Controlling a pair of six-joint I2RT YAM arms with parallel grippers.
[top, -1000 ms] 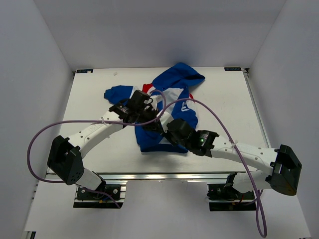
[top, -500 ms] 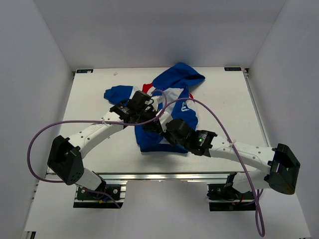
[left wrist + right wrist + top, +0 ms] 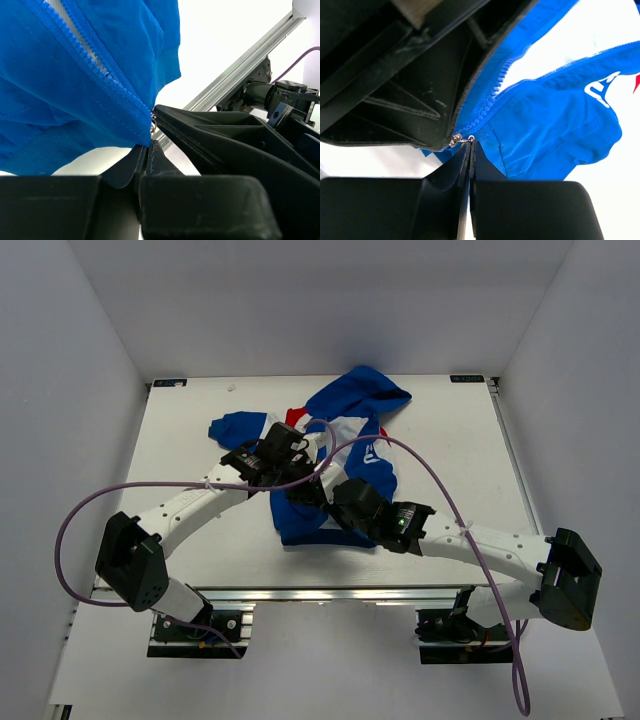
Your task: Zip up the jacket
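**A:** The right fingers (image 3: pixel 449 169) are pressed flat together, with the tiny metal zipper pull (image 3: pixel 461 139) nipped at their very tips. The left fingers (image 3: pixel 159 162) are closed too. As far as I can tell they've got the corner of the hem (image 3: pixel 45 150), right at the foot of the zipper. The two sets of tips nearly touch.

**B:** Makes sense though, no? One holds the bottom down so the fabric can't ride up, and the other drags the slider. With nothing anchoring it, the whole thing just bunches.

**A:** That's my read too. Above the pinch the zipper teeth (image 3: pixel 95 65) are apart with white showing between them, so basically the whole run is left to close.

**B:** Where's the jacket (image 3: pixel 350 435) sitting?

**A:** Middle of the worktop (image 3: pixel 450 440), hood toward the far edge and hem toward the near edge. One sleeve is flopped out toward the far left corner. Both arms reach in from the near edge and meet over the hem.

**B:** Anything changed from a second ago?

**A:** Hardly. The right arm (image 3: pixel 480 540) has crept a hair toward the left edge. The jacket lies the same, and the slider doesn't look like it's climbed. My guess is it's taking up slack before the pull toward the far edge.
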